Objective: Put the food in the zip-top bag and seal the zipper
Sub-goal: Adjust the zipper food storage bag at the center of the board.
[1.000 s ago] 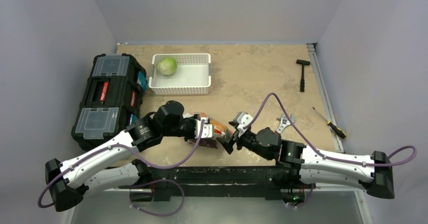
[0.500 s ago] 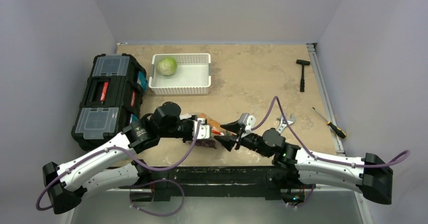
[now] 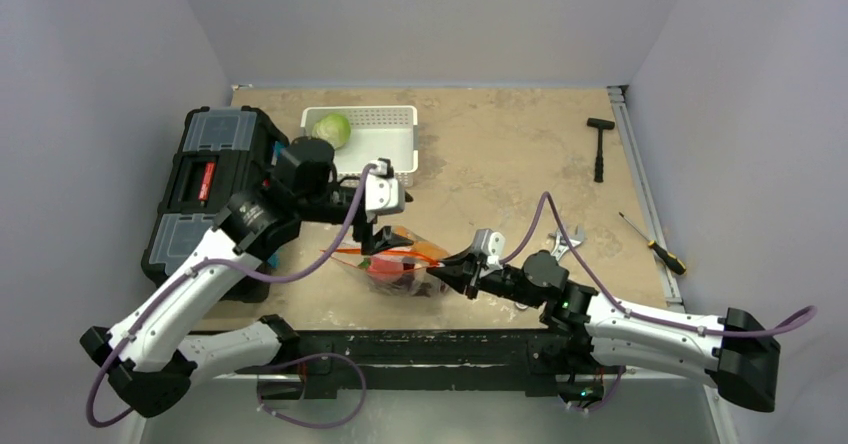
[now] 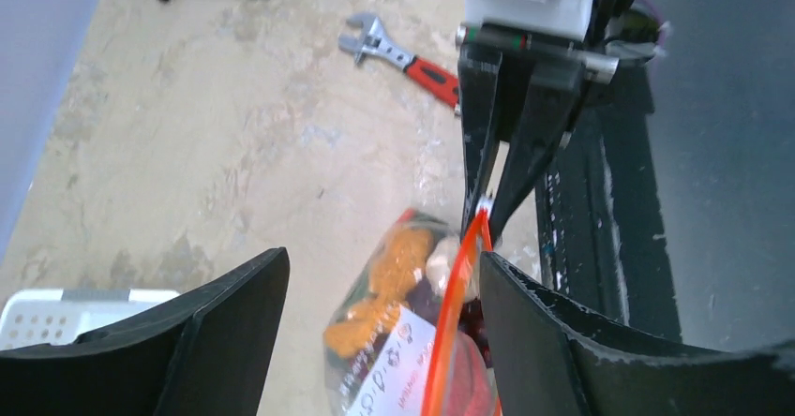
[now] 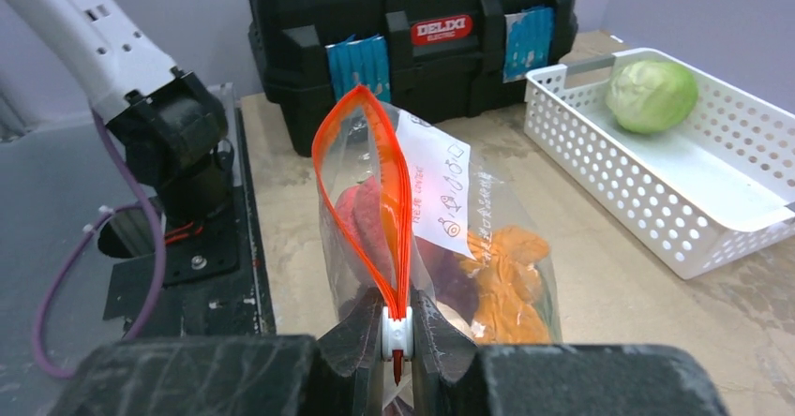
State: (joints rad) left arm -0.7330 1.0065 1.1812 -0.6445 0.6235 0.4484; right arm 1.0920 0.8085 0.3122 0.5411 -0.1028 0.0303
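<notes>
Clear floppy zip-top bag [image 5: 450, 238] holding small toy produce [image 5: 506, 280], my right claw [image 5: 398, 336] clamped on its orange-red zipper strip [image 5: 361, 182], my left claw [image 4: 380, 285] spread apart over the bag.

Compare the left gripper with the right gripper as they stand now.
The left gripper is open; the right gripper is shut. The left gripper holds nothing; the right gripper pinches one end of the zipper. The left gripper hangs above the zip-top bag; the right gripper sits low beside it. Both are aimed at that bag.
</notes>
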